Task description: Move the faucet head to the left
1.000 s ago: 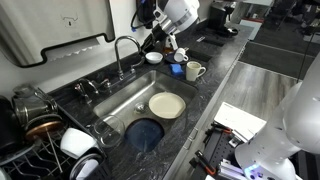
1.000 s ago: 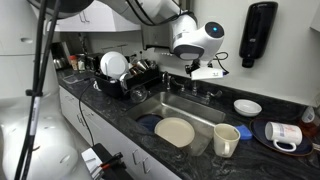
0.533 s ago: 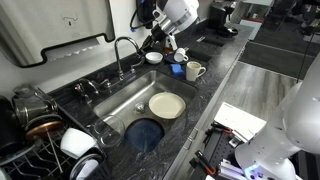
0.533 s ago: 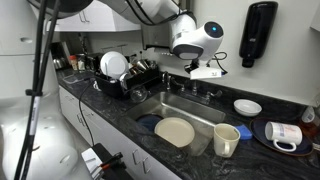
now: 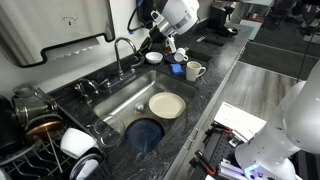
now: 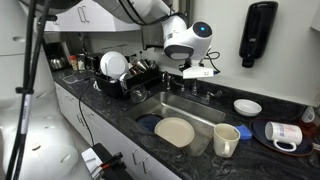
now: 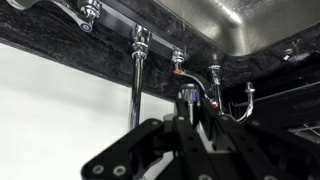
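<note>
The faucet head (image 5: 123, 43) is a thin chrome gooseneck rising behind the sink (image 5: 118, 100) in an exterior view. My gripper (image 5: 148, 42) is at the downturned end of its arch. In the other exterior view the robot wrist (image 6: 183, 68) hides the spout. In the wrist view the chrome pipe (image 7: 134, 85) stands upright, and the spout tip sits between my dark fingers (image 7: 188, 112), which are closed in around it. The short handles (image 7: 176, 58) line the counter edge.
A cream plate (image 5: 166, 104) and a blue plate (image 5: 146, 133) lie in the sink. A mug (image 5: 195, 70), a small bowl (image 5: 153, 57) and a blue dish stand on the counter beside the gripper. A dish rack (image 6: 125, 75) holds plates.
The wrist has shifted a little to the left in an exterior view. The rest of the scene is unchanged.
</note>
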Motion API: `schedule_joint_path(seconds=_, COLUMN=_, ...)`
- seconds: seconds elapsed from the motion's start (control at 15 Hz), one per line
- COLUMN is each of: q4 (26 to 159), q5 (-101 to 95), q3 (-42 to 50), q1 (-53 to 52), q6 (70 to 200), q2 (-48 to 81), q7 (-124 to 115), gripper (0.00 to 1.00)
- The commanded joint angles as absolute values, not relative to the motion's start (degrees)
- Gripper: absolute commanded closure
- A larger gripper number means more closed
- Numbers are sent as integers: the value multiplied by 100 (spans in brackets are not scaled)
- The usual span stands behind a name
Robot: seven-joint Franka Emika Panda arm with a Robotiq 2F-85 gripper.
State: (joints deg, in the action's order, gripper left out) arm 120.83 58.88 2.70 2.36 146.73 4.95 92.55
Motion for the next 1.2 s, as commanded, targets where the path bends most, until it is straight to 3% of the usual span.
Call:
schedule_joint_path(seconds=0.0, q4=12845, q5=6036, q3=52, q1=121, q6=14696, q2=-361, q7=9266, gripper=95)
schedule_joint_path(seconds=0.73, q4=13723, q5=5478, q3=-24, q1=-226, q6=14663, q2=-1622, q7=8815, gripper=95)
schedule_joint_path(seconds=0.8, q4=13819, q5=5012, q3=-26, q1=-155, q6=14569, q2=-1749, q7=8518, gripper=56)
schedule_joint_path(seconds=0.93, q4=13952, q5=3985, q3=20, q1=-15, q6=14343, q2=-1991, q7=7826, gripper=49)
schedule_joint_path(seconds=1.13, q4=13937, q5=2361, q3=36, q1=294, q6=13576, q2=-2356, q7=6813, gripper=28)
